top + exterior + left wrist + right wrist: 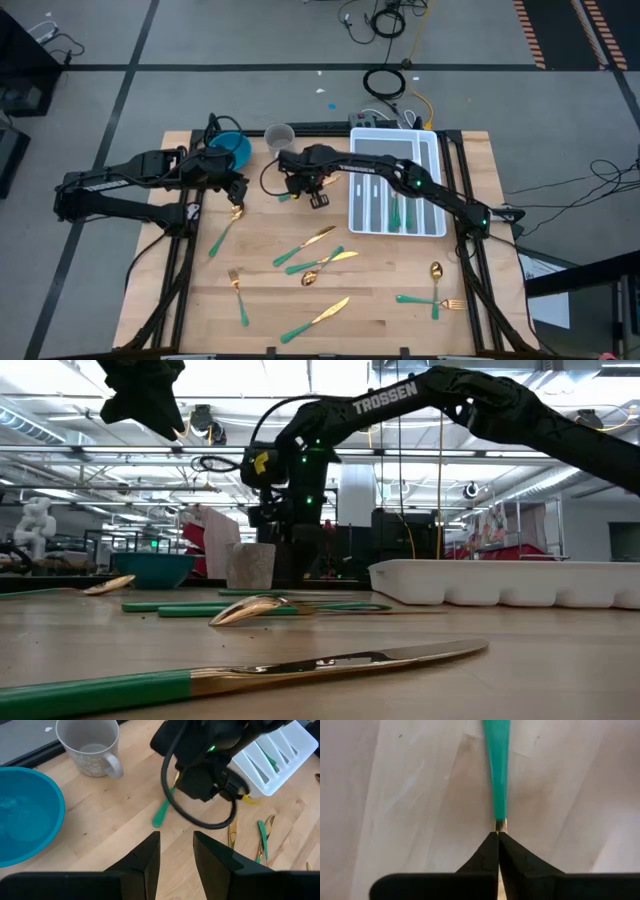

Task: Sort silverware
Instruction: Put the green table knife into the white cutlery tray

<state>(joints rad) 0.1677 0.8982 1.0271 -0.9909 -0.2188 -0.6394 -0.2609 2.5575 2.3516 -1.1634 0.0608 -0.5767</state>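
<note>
Your right claw (498, 836) is low over the surface (400, 290) near the mug (279, 135), fingers pressed together, just above a teal-handled utensil (496, 765) where handle meets gold neck. Left claw (176, 851) hovers by the blue bowl (231, 148), spread, empty. Remaining silverware lies scattered, some already in the white tray (436, 185)

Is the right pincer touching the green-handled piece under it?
Not touching. The right wrist view shows the right pincer shut, its tips just above the green-handled piece where handle meets gold neck.
</note>
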